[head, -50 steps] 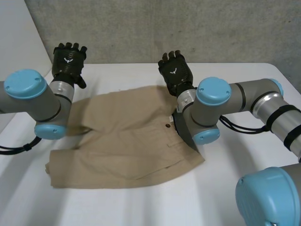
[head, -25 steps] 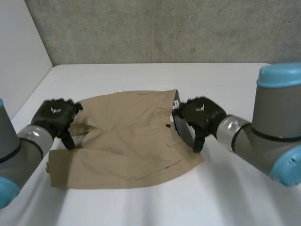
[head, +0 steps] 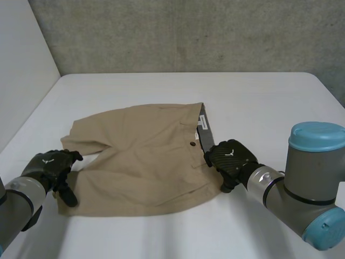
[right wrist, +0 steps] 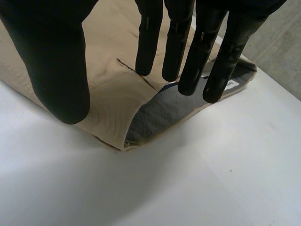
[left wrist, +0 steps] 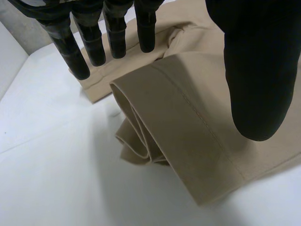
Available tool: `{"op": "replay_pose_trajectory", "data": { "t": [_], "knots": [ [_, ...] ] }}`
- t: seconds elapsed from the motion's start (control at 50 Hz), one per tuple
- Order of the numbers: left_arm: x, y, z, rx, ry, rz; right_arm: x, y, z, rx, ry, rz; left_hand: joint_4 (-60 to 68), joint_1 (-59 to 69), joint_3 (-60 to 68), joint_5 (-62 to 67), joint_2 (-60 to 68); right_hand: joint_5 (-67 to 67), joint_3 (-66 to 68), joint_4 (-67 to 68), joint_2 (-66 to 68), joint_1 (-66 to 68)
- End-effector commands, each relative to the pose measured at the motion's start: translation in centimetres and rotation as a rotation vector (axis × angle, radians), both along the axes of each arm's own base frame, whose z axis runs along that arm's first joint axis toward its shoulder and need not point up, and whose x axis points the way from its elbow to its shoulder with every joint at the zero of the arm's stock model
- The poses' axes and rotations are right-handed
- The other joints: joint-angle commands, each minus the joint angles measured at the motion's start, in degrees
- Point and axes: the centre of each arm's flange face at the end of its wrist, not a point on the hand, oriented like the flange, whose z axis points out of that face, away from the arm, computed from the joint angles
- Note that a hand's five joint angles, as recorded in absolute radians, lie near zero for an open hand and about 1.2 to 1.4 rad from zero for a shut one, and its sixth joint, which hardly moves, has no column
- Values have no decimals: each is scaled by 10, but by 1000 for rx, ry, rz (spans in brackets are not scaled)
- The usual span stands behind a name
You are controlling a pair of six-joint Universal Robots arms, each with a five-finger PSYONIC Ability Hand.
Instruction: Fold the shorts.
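The tan shorts [head: 143,156] lie spread flat on the white table [head: 269,108], waistband toward my right arm, legs toward my left. My left hand [head: 51,168] hovers at the near leg's hem corner. Its fingers [left wrist: 70,47] are straight and its thumb stands apart over the bunched hem [left wrist: 141,141]. My right hand [head: 229,157] sits at the near corner of the waistband. Its straight fingers [right wrist: 181,42] and spread thumb reach over the corner, where the grey lining [right wrist: 160,110] shows. Neither hand holds cloth.
A grey concrete wall [head: 188,32] runs behind the table and a white panel [head: 21,70] stands at the far left. Bare table surrounds the shorts on every side, with the widest stretch at the right.
Both hands have come down from the far side of the shorts to its near corners, the left to the leg hem, the right to the waistband. The shorts have not moved.
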Motion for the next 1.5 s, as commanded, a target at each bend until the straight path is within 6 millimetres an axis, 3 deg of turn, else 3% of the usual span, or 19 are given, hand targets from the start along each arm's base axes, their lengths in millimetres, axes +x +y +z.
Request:
{"op": "replay_pose_trajectory", "data": {
  "t": [0.02,0.28,0.34,0.38,0.58,0.76,0.9,1.06,1.14,1.3,1.42,1.5],
  "knots": [
    [0,5,-1,4,0,-3,1,-1,-7,11,13,4,35,44,46,35,33,131,114,116,113,167],
    [2,18,12,-44,7,-5,1,-4,-13,11,19,4,52,61,63,52,50,119,102,104,101,155],
    [2,20,12,-43,6,-7,1,-5,-12,7,17,2,52,60,63,52,50,233,216,218,215,269],
    [1,21,11,-38,11,-16,2,-6,-11,-5,11,0,50,59,61,50,48,451,434,436,433,487],
    [-1,25,8,-24,24,-44,-11,-24,-11,-29,-8,-79,52,60,63,52,50,452,435,436,434,488],
    [-7,38,0,14,32,-91,-32,-45,-6,-4,-47,-345,89,97,100,89,86,452,435,436,434,488],
    [-11,49,-4,48,26,-120,-33,-46,-6,1,-54,-352,128,136,139,128,125,452,435,436,434,488],
    [-23,75,-4,88,22,-200,-33,-45,-7,3,-53,-352,232,240,243,232,229,452,435,436,434,488],
    [-32,91,11,20,35,-268,-33,-44,-8,5,-53,-351,242,251,253,242,240,452,435,436,434,488],
    [-37,104,41,-140,69,-313,-34,-43,-8,8,-51,-352,212,220,223,212,209,452,435,436,434,488],
    [-41,112,37,-120,64,-348,-34,-43,-8,6,-52,-352,214,222,224,214,211,452,435,436,434,488],
    [-46,117,23,-54,40,-381,-35,-43,-7,1,-53,-354,219,227,229,219,216,452,435,436,434,488]
  ]
}}
